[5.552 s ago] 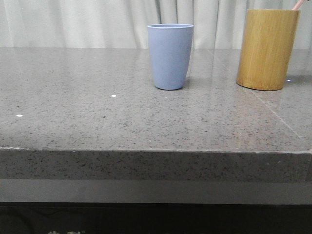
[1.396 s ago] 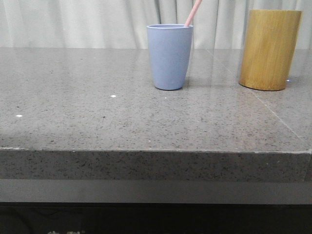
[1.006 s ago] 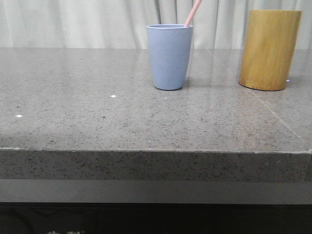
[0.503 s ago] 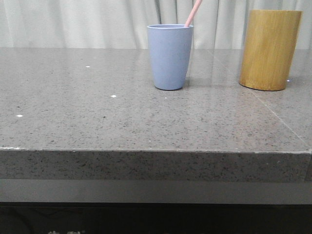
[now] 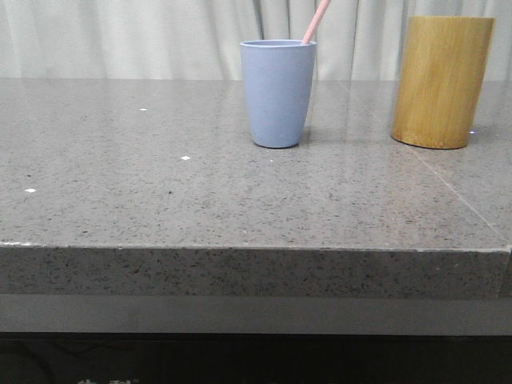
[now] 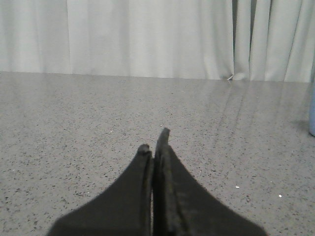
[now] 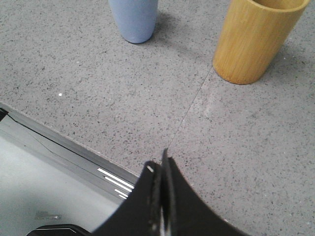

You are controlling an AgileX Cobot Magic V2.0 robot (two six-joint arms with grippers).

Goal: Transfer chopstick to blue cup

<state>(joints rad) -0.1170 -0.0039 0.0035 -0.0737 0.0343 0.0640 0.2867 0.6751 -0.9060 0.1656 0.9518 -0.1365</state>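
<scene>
The blue cup point(image 5: 278, 93) stands upright at the back middle of the grey stone counter. A pale pink chopstick point(image 5: 316, 22) leans out of its rim toward the right, its top cut off by the frame. In the right wrist view the blue cup point(image 7: 133, 18) shows from above the counter's front edge, and my right gripper point(image 7: 160, 167) is shut with nothing in it, well short of the cup. My left gripper point(image 6: 154, 142) is shut and empty, low over the bare counter, with a sliver of the cup point(image 6: 312, 113) at the frame edge.
A taller yellow-brown wooden holder point(image 5: 441, 81) stands right of the cup, also seen as the wooden holder point(image 7: 254, 38) in the right wrist view. A pale curtain point(image 5: 128, 36) hangs behind the counter. The counter's front edge point(image 5: 256, 248) drops to a dark base.
The chopstick, earlier poking out of the wooden holder, now leans in the blue cup. Over the last second nothing has visibly moved.
</scene>
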